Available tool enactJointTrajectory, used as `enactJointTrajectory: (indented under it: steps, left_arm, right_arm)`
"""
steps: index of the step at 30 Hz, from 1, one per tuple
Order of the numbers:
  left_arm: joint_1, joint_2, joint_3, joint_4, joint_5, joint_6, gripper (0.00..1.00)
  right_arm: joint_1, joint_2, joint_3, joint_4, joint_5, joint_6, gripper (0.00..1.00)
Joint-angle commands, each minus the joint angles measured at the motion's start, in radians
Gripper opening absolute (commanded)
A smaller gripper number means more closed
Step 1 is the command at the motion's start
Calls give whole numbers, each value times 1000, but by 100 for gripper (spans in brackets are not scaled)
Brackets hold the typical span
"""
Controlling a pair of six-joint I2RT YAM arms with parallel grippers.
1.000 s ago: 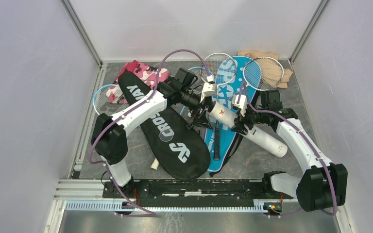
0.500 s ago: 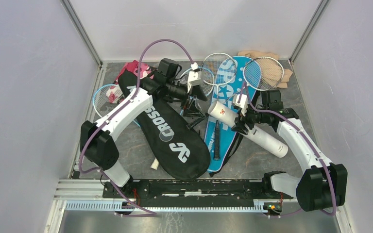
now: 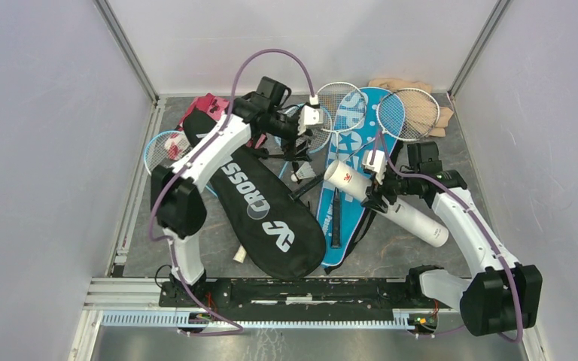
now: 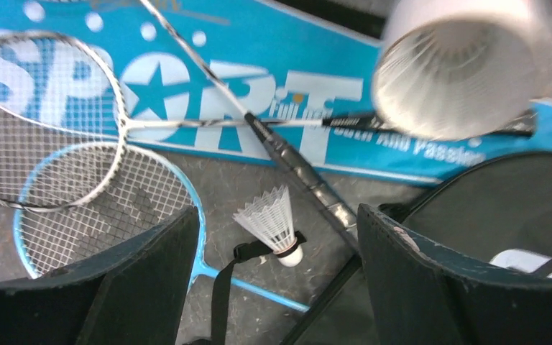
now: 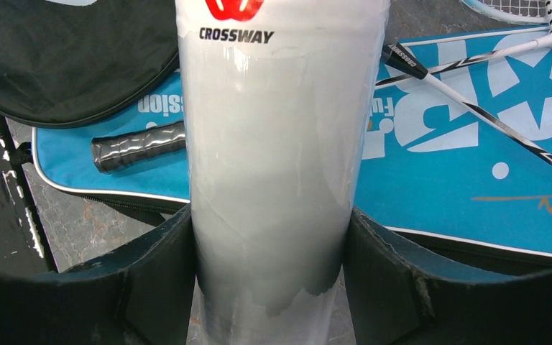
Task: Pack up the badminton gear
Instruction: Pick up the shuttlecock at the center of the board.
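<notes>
My left gripper (image 4: 279,233) has moved back from the tube (image 5: 273,165) mouth and now hangs open, with a shuttlecock (image 4: 269,218) just below, between its jaws. The right gripper (image 5: 269,226) still clamps the tube in front of it, so I think this shuttlecock is the next one to load.

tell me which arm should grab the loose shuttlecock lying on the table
Left. The left gripper hangs open above the shuttlecock, which shows between its fingers in the wrist view. The right gripper is clamped on the white tube, so it is busy.
</notes>
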Motion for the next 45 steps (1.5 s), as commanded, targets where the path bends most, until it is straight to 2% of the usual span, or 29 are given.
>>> enactJointTrajectory:
  steps: [1, 8, 13, 25, 37, 45]
  left_arm:
    - [0, 144, 115, -202, -67, 267, 85]
    - [-8, 316, 259, -301, -104, 488, 82]
    - [-37, 409, 332, -377, -203, 627, 80]
    - [-102, 522, 384, -421, -405, 734, 79]
    - [-119, 535, 451, -541, -528, 740, 40]
    - [-125, 511, 467, -585, -568, 680, 16]
  right_arm:
    - [-5, -41, 11, -19, -1, -23, 13]
    - [-5, -62, -16, -19, 17, -20, 13]
    - [-6, -83, -41, -17, 31, -16, 13]
    - [-9, -132, -110, 22, 39, 7, 13]
    - [-11, -120, -114, 28, 28, 7, 13]
    - [-13, -104, -113, 34, 24, 9, 13]
